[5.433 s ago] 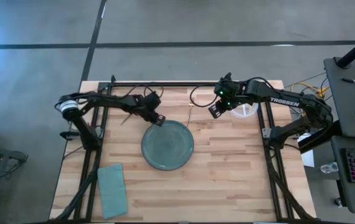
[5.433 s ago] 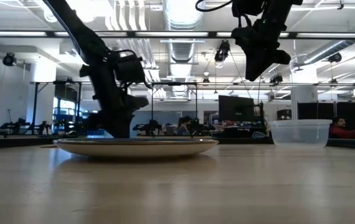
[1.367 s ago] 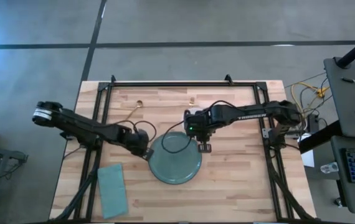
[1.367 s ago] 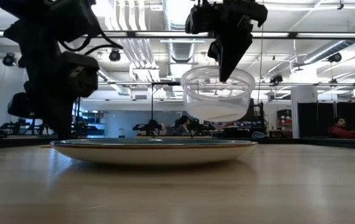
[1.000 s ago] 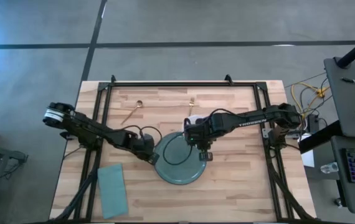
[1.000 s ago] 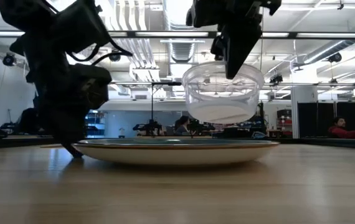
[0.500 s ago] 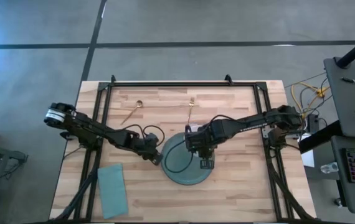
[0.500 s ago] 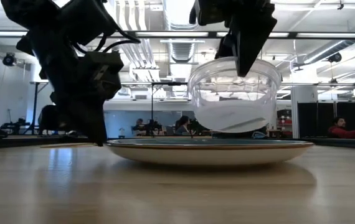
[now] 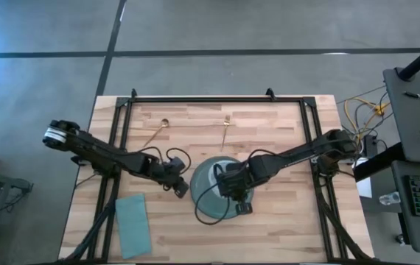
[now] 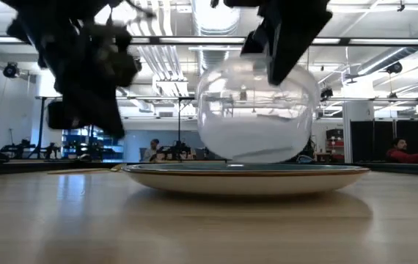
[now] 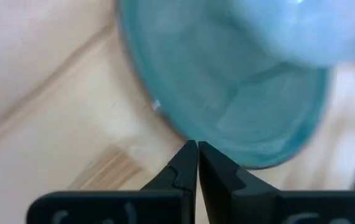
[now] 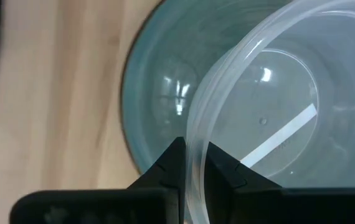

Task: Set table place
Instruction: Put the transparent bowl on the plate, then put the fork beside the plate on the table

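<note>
While the place setting is only partly built, the core of it sits near the front middle of the tabletop (image 9: pixel 284 221): a teal plate (image 9: pixel 208 210) lies flat on the light planks, and the right end effector (image 12: pixel 192 163) is clamped on the rim of a clear plastic bowl (image 10: pixel 257 121), one finger inside the wall and one outside. In the low view the bowl hangs tilted over the plate's centre, and I cannot tell whether its base touches the plate. At about nine o'clock from the plate, just off its rim, the left end effector (image 11: pixel 197 155) has its fingers pressed together and holds nothing. Toward seven o'clock, near the front-left corner, a folded pale-green napkin (image 9: pixel 132 224) lies well apart from the plate. Farther back, at roughly eleven and twelve o'clock, a gold-coloured metal spoon (image 9: pixel 155 132) and a second slim utensil (image 9: pixel 225 126), too small to identify, rest near the far rail. By my reckoning the bowl needs setting down and releasing, then the napkin and both utensils must be brought beside the plate, so well under half is done. No brand, label or writing can be read anywhere except TROSSEN on the right arm.
</note>
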Robot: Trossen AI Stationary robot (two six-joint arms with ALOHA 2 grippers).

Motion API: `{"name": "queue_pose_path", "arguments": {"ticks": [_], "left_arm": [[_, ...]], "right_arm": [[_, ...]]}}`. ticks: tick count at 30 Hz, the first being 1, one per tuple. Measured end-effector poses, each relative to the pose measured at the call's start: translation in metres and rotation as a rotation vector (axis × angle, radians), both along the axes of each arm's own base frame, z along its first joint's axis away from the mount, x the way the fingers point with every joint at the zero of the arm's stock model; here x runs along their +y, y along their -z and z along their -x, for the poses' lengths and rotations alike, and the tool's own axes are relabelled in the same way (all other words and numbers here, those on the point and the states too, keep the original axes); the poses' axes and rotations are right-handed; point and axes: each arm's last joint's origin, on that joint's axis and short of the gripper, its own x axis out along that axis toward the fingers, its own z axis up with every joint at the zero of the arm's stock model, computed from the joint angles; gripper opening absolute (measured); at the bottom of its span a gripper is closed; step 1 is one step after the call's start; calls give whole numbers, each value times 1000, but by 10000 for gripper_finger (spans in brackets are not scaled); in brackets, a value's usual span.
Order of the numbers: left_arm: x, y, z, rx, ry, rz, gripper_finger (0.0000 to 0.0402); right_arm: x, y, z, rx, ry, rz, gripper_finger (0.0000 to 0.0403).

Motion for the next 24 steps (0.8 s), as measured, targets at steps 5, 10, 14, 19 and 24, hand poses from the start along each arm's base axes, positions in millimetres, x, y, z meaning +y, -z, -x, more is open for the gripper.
{"name": "queue_pose_path", "arguments": {"ticks": [5,10,14,19,24], "left_arm": [[-4,-31,7,-128,-13,25,0],[-3,-54,14,-227,-43,21,0],[-1,-64,20,-271,-66,14,0],[2,-60,28,-206,-87,-27,0],[3,-56,29,-165,-85,-46,0]], "right_arm": [[1,16,-8,18,-33,46,37],[5,26,-11,32,-25,59,50],[10,25,-10,24,-27,53,65],[13,4,-6,-37,3,21,93],[10,-26,-1,-125,34,-3,122]]}}
